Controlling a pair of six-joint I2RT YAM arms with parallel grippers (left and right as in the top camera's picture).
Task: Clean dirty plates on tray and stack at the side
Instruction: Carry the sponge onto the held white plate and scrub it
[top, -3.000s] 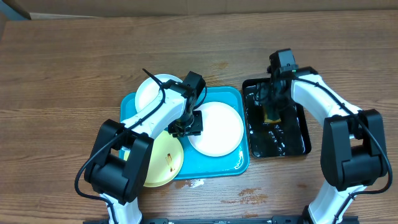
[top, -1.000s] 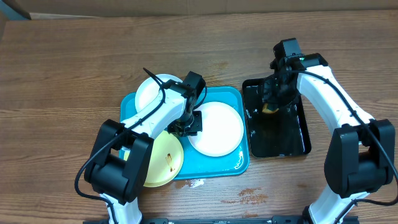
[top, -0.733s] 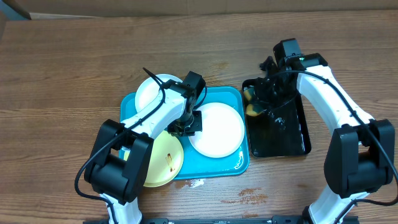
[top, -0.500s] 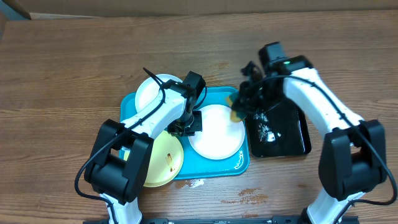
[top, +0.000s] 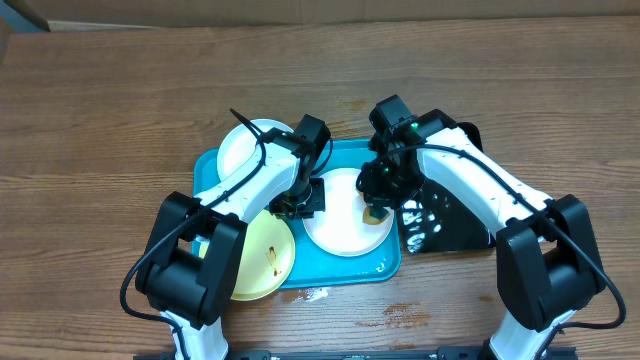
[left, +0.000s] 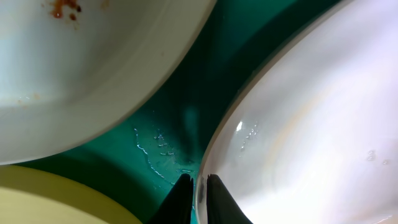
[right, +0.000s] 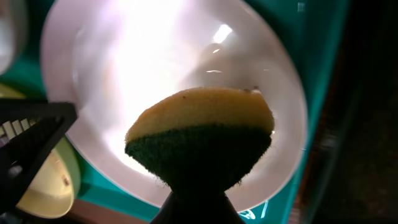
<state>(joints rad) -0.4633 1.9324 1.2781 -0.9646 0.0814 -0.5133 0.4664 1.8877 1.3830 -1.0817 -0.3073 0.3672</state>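
The turquoise tray (top: 345, 272) holds a large white plate (top: 335, 228) in its middle. My left gripper (top: 299, 205) is shut on that plate's left rim; the left wrist view shows the rim (left: 211, 155) pinched between the two dark fingertips (left: 198, 182). My right gripper (top: 383, 190) is shut on a yellow and green sponge (top: 376, 212) over the plate's right part, green side toward the camera (right: 199, 152). A second white plate (top: 243, 150) with a red smudge (left: 65, 7) lies at the tray's back left. The pale yellow plate (top: 262, 262) overhangs the front left.
A glossy, wet black tray (top: 455, 222) sits right of the turquoise tray, partly under my right arm. Water spots lie on the wooden table (top: 100, 120) in front of the turquoise tray (top: 314, 295). A cardboard edge runs along the far side.
My right arm has swung left from the black tray, carrying the sponge over the middle white plate. The left arm has kept still on the plate's rim.
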